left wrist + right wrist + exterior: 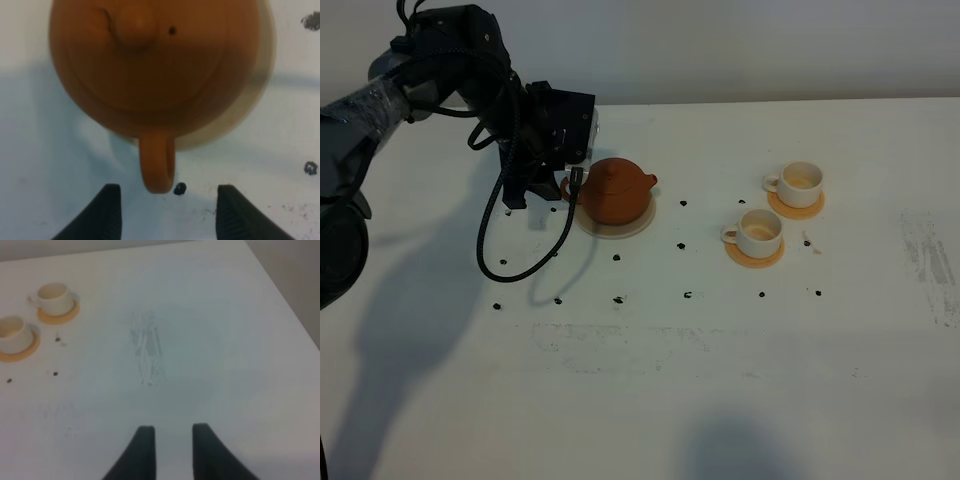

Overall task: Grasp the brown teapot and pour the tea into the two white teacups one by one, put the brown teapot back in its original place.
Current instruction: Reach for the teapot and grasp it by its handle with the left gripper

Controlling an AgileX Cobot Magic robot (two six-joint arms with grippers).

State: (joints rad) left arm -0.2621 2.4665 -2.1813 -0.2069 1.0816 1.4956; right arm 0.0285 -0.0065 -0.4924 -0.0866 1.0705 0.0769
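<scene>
The brown teapot (pixel 618 192) sits on the cream saucer (pixel 620 229) left of centre, its spout pointing right and its loop handle (pixel 157 165) pointing at my left gripper (pixel 548 188). In the left wrist view the teapot (pixel 155 65) takes up the upper middle of the frame. My left gripper (pixel 167 212) is open, and the handle tip lies just ahead of the gap, untouched. Two white teacups (pixel 802 180) (pixel 760 232) stand on orange coasters to the right, also in the right wrist view (pixel 52 297) (pixel 12 332). My right gripper (pixel 172 445) is open and empty over bare table.
A black cable (pixel 520 250) loops down from the left arm above the table. Small black marks (pixel 684 245) dot the white tabletop. A grey scuff (pixel 930 260) lies near the table's right edge (pixel 285 295).
</scene>
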